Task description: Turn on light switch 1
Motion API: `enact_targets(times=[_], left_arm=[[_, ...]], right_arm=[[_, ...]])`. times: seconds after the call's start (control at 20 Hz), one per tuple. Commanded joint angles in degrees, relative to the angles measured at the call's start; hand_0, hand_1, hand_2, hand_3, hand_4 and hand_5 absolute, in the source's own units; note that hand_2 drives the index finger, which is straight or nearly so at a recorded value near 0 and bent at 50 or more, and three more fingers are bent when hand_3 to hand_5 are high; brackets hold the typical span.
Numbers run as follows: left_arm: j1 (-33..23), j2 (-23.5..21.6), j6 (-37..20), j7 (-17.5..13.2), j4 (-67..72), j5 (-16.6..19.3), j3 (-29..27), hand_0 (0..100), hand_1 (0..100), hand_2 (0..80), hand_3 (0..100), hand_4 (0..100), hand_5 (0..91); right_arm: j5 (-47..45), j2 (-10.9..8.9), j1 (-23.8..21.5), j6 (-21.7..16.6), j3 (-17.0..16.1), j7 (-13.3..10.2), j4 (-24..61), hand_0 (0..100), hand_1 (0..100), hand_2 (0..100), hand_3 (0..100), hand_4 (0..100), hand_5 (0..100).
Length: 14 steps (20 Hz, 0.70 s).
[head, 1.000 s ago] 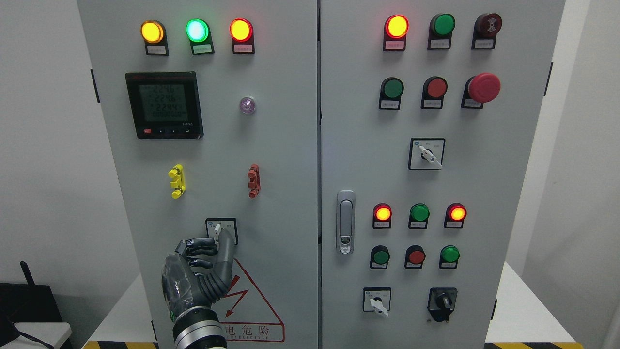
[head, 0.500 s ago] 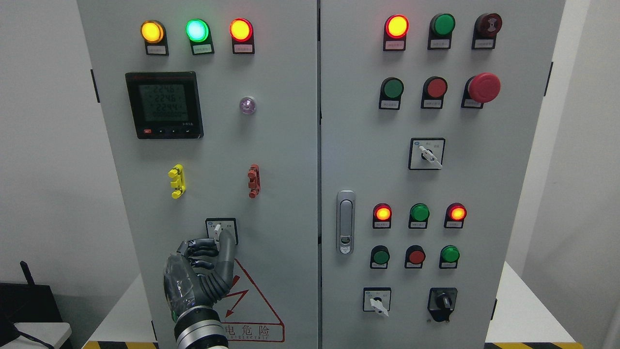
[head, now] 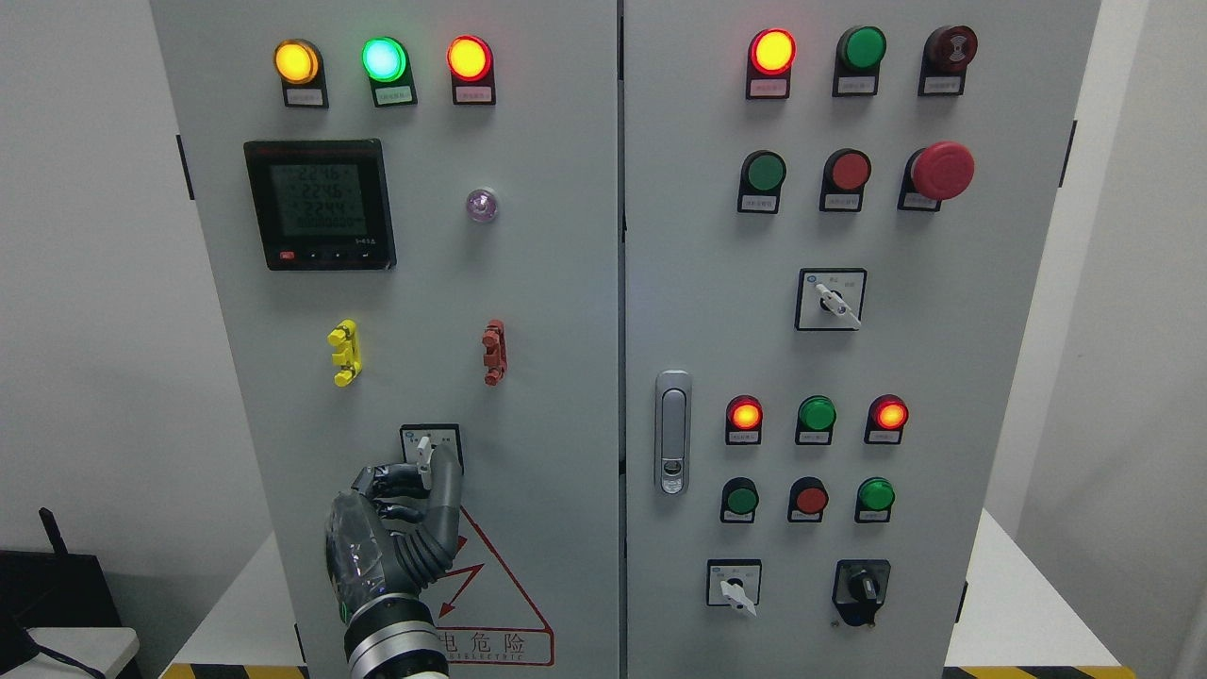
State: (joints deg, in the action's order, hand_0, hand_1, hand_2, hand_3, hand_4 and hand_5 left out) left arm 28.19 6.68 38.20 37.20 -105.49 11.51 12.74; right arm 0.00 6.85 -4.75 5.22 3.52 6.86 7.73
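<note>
A grey two-door electrical cabinet (head: 528, 311) stands on a white surface (head: 1028, 613) with hazard striping at its front edge, between pale walls. The left door carries three lit lamps, a digital meter (head: 319, 205), and yellow and red clips. Low on that door sits a rotary selector switch (head: 431, 449), just above a red warning triangle (head: 486, 589). The left hand (head: 396, 538) rises from the bottom edge, its fingers (head: 391, 486) curled and its thumb upright, pinching the switch's white lever between them. The right door holds lamps, push buttons, a red emergency stop (head: 941, 171) and a latch handle (head: 671, 431).
</note>
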Motion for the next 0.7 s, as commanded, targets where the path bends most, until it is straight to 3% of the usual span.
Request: enact_targets(times=[0.0, 0.65], left_arm=[[0.02, 0.0, 0.29, -0.02, 0.38, 0.09, 0.18, 31, 40, 51.6, 66, 73, 71.2], [0.38, 0.0, 0.56, -0.02, 0.55, 0.09, 0.18, 36, 36, 51.8, 66, 73, 70.9]], right_arm=[[-0.97, 0.0, 0.0, -0.03, 0.0, 0.0, 0.0, 12, 39, 0, 0, 0, 0], [-0.97, 0.0, 0.0, -0.03, 0.0, 0.0, 0.0, 12, 39, 0, 0, 0, 0]])
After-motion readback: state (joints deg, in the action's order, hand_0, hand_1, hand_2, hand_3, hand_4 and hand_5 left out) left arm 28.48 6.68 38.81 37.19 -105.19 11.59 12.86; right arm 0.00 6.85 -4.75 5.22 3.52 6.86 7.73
